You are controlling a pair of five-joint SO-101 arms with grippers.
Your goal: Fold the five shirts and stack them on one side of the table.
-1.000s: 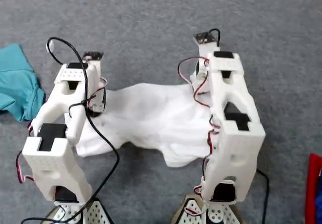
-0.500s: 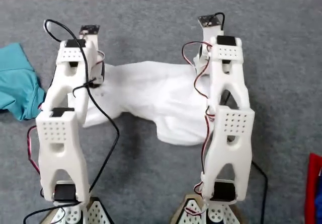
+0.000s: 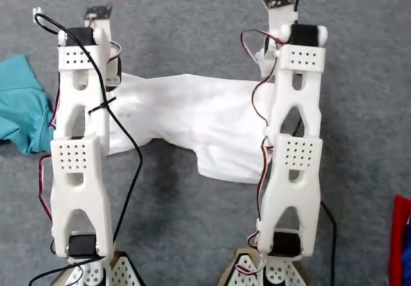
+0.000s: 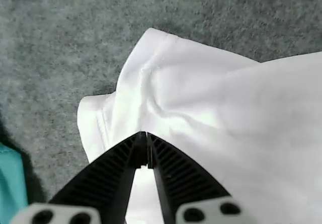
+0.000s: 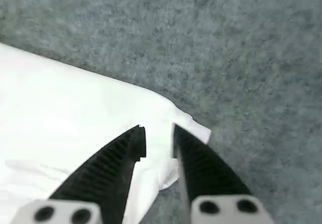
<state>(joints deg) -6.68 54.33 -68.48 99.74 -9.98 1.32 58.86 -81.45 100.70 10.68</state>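
Currently both arms are stretched out long and near-parallel. The left arm (image 3: 80, 138) lies over the left edge of the white shirt (image 3: 192, 119), the right arm (image 3: 292, 144) over its right edge. The left gripper (image 4: 146, 141) has its jaws pressed together, empty above a far corner of the shirt, which lies loose below. The right gripper (image 5: 157, 136) is above the opposite far corner, with a narrow gap between its jaws. The shirt lies spread on the grey table (image 3: 192, 35) between the arms; its far edge is fairly straight, its body wrinkled, and its near edge sags in a lobe beside the right arm. A teal shirt (image 3: 22, 109) lies well left of the white one.
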